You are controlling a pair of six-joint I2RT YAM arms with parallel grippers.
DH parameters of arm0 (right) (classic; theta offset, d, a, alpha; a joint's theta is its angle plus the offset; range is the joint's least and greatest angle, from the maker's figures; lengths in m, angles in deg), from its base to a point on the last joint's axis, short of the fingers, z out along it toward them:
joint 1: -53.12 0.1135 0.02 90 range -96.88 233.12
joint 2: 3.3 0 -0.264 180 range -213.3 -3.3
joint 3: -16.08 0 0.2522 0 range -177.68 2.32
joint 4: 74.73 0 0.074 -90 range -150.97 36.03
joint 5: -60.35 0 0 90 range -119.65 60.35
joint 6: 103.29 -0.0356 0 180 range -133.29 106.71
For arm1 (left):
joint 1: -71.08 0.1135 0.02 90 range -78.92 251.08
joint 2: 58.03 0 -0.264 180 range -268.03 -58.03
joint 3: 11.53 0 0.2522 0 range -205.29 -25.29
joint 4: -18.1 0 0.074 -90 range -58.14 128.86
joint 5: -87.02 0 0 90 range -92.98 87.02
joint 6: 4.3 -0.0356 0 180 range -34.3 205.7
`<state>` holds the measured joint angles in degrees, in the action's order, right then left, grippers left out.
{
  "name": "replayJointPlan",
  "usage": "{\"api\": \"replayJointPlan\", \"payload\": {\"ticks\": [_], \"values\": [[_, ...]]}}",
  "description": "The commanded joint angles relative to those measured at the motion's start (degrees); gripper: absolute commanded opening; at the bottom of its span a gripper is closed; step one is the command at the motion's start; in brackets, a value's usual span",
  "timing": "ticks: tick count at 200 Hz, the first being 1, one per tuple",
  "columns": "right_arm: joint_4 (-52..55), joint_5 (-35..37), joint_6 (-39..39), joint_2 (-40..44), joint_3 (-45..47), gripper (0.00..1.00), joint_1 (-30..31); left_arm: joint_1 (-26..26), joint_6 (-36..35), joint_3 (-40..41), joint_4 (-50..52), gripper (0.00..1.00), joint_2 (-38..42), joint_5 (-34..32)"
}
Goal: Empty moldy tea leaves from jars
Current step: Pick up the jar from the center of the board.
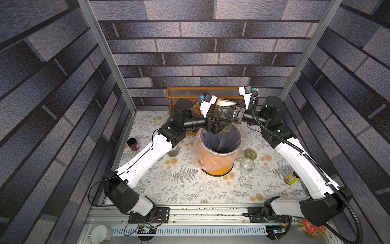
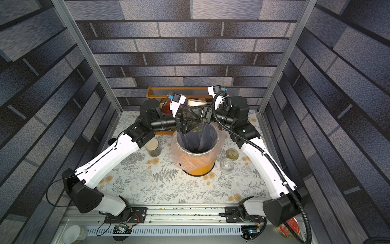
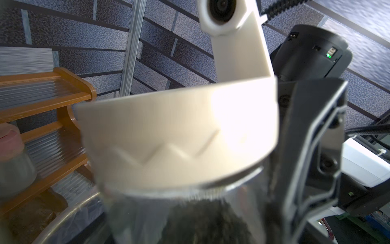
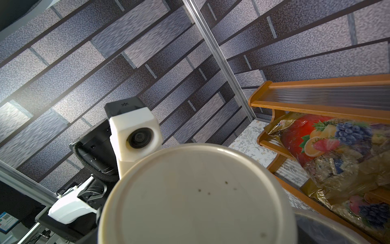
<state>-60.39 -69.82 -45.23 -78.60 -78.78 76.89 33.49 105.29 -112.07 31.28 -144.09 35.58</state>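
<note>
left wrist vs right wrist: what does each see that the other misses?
Left wrist only: side wall of the cream lid, the jar with tea leaves below it, a pink-lidded jar by the wooden shelf. Right wrist only: the lid's flat top with dark specks, a fruit-print bag. Both: the lid, the shelf, the opposite arm's camera.

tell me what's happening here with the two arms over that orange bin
The right hand holds a glass jar of tea leaves above the bag-lined orange bin. Its cream lid is still on. The left hand sits right next to it, open, with no hold on the lid. On the table, another lidded jar of leaves stands by the left arm, and a clear jar that looks empty stands on the bin's right.
</note>
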Motion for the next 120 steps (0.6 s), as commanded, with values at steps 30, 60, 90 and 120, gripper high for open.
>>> {"api": "replayJointPlan", "payload": {"ticks": [30, 60, 90, 120], "values": [[-6.2, 5.2, -0.4, 4.4, 1.5, 0.33, 0.5, -1.6, 2.6, 1.7, -6.2, 1.00, -2.7, -6.7], [-5.9, 7.0, 0.0, 5.3, 1.9, 0.33, 0.4, -1.7, 3.5, 4.2, -8.5, 1.00, -2.5, -8.7], [-6.4, 8.5, -0.5, 5.8, 2.6, 0.33, 0.5, -2.2, 3.3, 6.4, -10.2, 1.00, -1.6, -11.9], [-5.9, 9.8, -0.6, 6.1, 2.8, 0.33, 0.5, -2.8, 2.1, 7.5, -10.1, 0.99, -1.2, -14.7]]}}
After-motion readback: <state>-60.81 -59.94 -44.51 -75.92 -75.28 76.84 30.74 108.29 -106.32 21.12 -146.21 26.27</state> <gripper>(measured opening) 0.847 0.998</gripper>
